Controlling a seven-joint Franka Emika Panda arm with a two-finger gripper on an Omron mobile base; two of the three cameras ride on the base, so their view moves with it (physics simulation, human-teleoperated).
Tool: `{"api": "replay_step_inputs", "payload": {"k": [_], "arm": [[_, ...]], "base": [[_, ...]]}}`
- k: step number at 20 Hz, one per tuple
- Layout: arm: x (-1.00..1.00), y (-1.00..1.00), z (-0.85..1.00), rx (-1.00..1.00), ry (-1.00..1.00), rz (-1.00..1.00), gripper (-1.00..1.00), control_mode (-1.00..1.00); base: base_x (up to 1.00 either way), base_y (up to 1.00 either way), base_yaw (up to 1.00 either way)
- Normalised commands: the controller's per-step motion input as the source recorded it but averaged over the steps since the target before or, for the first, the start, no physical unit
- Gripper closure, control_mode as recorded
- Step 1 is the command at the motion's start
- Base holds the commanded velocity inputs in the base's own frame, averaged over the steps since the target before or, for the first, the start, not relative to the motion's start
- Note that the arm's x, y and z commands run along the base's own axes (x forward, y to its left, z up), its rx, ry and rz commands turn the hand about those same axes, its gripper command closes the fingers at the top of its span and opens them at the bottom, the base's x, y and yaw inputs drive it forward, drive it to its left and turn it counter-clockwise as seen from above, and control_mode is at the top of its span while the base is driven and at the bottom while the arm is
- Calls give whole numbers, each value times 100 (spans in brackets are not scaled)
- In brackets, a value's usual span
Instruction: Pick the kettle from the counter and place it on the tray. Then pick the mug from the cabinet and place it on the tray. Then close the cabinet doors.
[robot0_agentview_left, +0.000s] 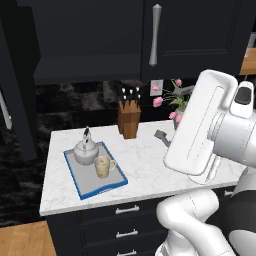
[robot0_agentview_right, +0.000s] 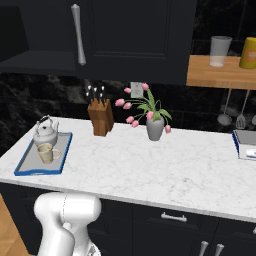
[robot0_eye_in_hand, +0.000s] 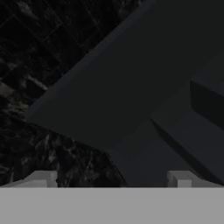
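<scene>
Two pincer (robot0_eye_in_hand: 111, 179) fingertips (robot0_eye_in_hand: 41, 178) spread wide, holding nothing

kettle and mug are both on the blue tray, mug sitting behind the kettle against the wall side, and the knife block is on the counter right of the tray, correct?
Not quite. The mug stands in front of the kettle, nearer the counter's front edge, as the left base view shows. The rest holds: both sit on the tray, and the knife block stands on the counter to its right.

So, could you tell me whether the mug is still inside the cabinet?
No, the mug stands on the tray beside the kettle, on the counter.
</scene>
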Motion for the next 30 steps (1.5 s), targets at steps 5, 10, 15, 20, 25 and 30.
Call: {"api": "replay_step_inputs", "payload": {"k": [5,10,15,20,25,30], "arm": [[-14,86,1,-65,-31,23,-100,-100],[-18,82,1,-53,-24,21,-100,-100],[-11,74,0,-19,-13,1,-100,-100],[-36,61,-8,0,-7,-8,-100,-100],[-5,60,-8,0,0,-9,-100,-100],[6,73,-9,0,0,-7,-100,-100]], "base": [[0,0,0],[0,0,0],[0,0,0],[0,0,0],[0,0,0],[0,0,0]]}}
